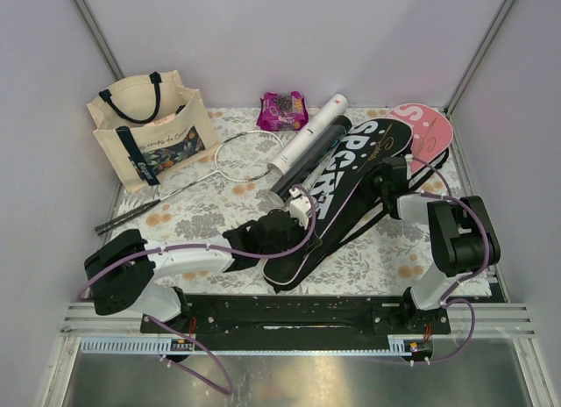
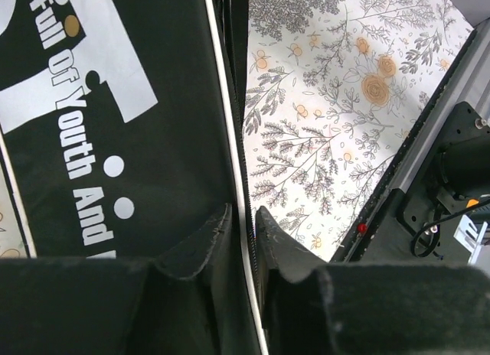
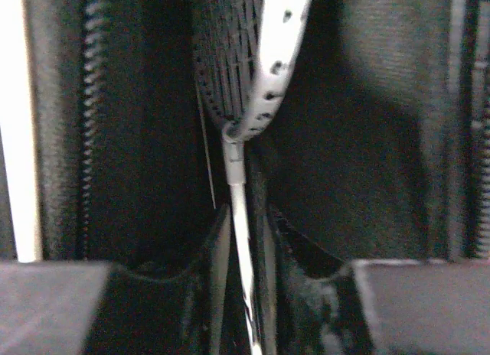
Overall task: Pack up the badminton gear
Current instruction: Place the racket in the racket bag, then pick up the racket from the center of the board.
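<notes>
Black cover beneath low arms: left fingers ajar astride its edge (right fingers ajar astride racket shaft).

You face plain pale lilac walls, joined by slim grey metal corner struts. Below you lies a white cloth printed with grey and orange flowers, fronted by a brushed steel sheet.

**Twin black-and-white arms with purple cabling**

The left arm and right arm each join white tubular links to bulky black joint housings. A purple cable loops along each. Both stand on a black slotted base plate. The left gripper and right gripper have matte black, fuzzy-faced wedge fingers.
</notes>
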You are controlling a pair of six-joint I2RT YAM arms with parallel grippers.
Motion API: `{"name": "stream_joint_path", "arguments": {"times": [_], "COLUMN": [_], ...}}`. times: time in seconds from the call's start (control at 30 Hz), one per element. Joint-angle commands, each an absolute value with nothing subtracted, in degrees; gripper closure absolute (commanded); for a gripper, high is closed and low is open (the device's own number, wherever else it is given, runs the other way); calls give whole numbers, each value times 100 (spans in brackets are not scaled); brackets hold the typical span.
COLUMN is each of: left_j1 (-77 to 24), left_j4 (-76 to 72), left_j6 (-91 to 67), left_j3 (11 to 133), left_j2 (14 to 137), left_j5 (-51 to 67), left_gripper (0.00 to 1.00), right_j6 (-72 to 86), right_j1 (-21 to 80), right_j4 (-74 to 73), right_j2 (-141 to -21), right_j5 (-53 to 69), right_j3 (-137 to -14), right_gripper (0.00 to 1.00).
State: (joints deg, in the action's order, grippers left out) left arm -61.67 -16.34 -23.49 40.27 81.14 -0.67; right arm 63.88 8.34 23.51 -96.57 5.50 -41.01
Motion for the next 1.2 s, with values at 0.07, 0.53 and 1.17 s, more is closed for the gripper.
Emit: {"name": "stream_joint_path", "arguments": {"times": [0.07, 0.53, 1.17], "left_j1": [-6249, -6205, -1390], "left_j4": [-1398, 507, 2118], "left_j6": [-2145, -969, 3056], "left_j3": [4587, 5737, 6081], "left_j2": [8130, 7822, 7821], "left_j5": [-264, -956, 791], "left_gripper": [65, 46, 46], "right_j6": [5775, 4598, 4078], "right_j1": [765, 659, 659], "right_j4": [504, -1959, -2109], "right_j2": [-8764, -6892, -4158], "right_j5": [624, 965, 2874], "right_j3": [-4474, -4237, -3569], "right_gripper": [55, 50, 48]}}
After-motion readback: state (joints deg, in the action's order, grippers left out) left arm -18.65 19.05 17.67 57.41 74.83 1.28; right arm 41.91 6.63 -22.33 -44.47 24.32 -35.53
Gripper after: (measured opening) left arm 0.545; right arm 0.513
